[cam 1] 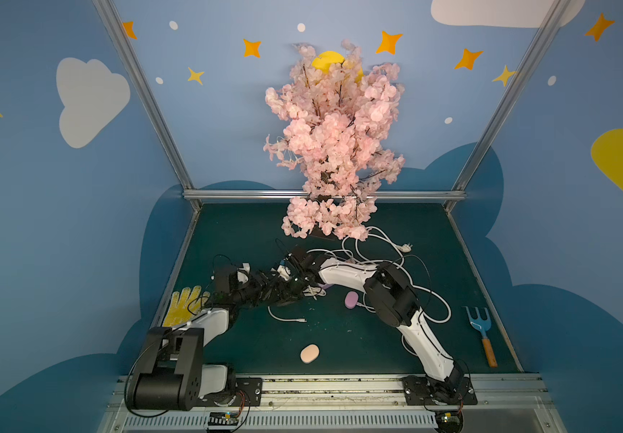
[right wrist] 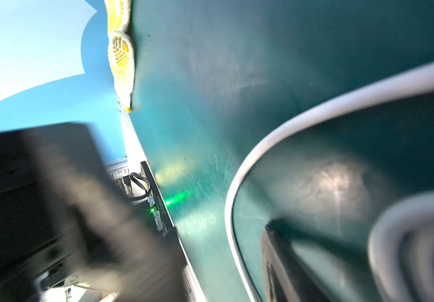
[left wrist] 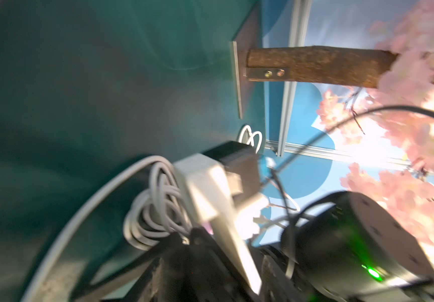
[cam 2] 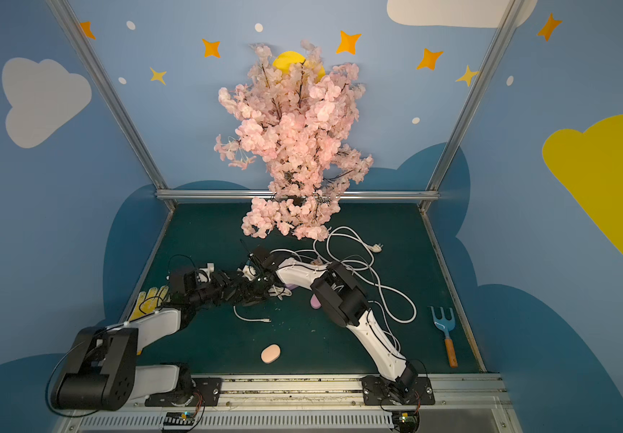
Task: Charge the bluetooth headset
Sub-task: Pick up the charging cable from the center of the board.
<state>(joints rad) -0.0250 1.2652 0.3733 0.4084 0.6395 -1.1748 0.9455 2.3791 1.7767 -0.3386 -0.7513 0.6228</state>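
arms (cam 1: 343,275): white shells | joints (cam 1: 396,296): black | cables (left wrist: 398,106): thin black | LED (left wrist: 372,273): green

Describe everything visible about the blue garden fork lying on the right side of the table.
The garden fork is a small hand implement. It has a blue, plastic-looking head with three prongs and a blue neck, joined to an orange, wood-like handle. It lies flat on the dark green mat near the enclosure's right edge, prongs toward the back wall and handle toward the arm bases. Only the mat touches it; the nearest white cable loop lies apart.
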